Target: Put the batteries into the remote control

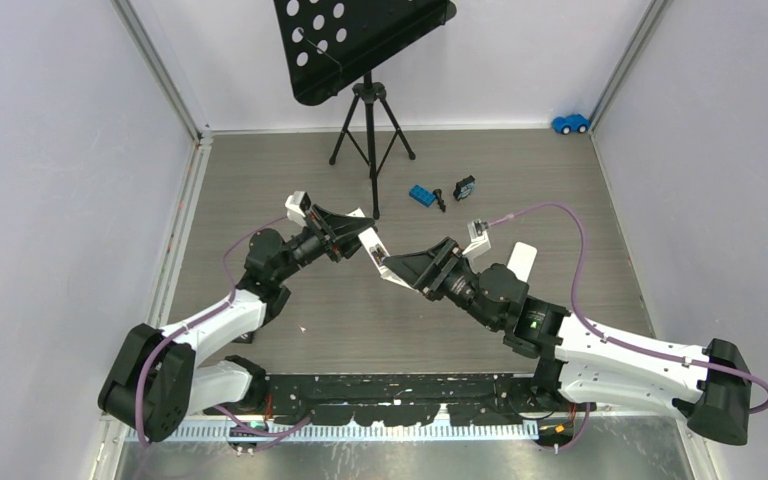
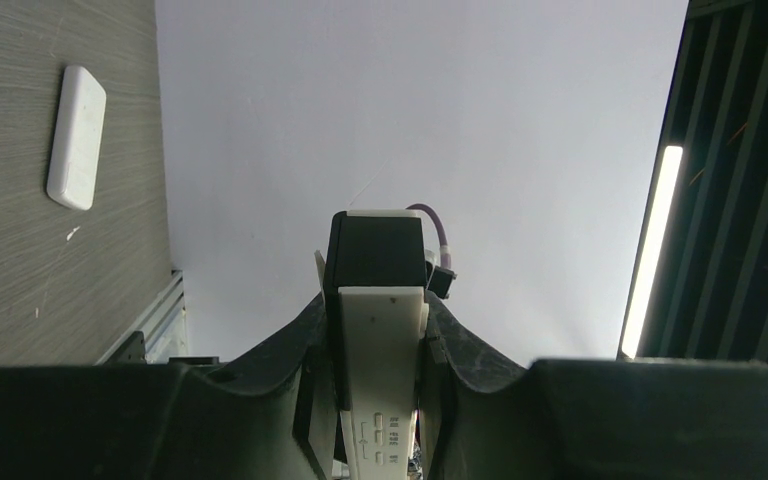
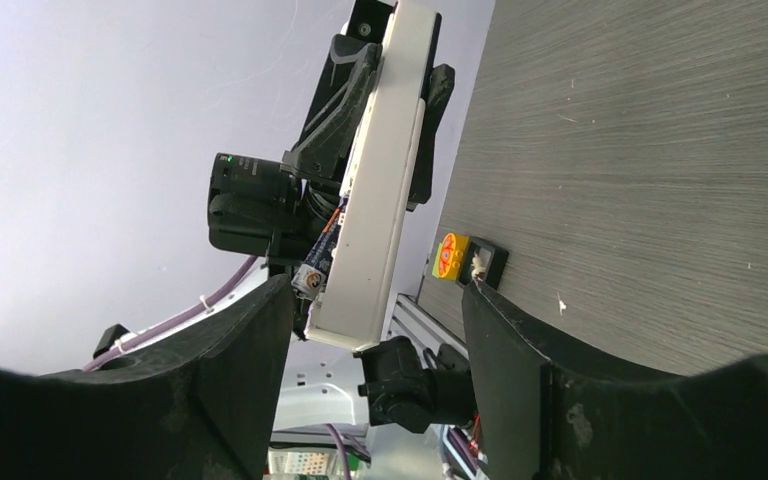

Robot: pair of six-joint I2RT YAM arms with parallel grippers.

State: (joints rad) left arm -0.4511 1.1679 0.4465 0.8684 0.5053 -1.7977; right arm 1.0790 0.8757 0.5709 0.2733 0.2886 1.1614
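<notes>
Over the worktop (image 1: 360,320), holds the light, rigid, smooth remote control (image 3: 375,200) clamped by its front and back faces in the left fingers (image 3: 345,95), with right fingers (image 3: 240,380) apart astride its end beside a small, slick battery (image 3: 315,262) at its back, likely best pinched mid-barrel.

Left fingers (image 2: 282,362) clamped, right fingers (image 3: 232,372) spread

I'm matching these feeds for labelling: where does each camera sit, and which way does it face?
Top external: above and behind the bases, looking down on the table; left arm and right arm show.
Left wrist: on the left arm, looking along the remote gripped in its left hand; own fingers show.
Right wrist: on the right arm, facing the remote's near end between its own open fingers.
Shared: all three show the remote.
</notes>
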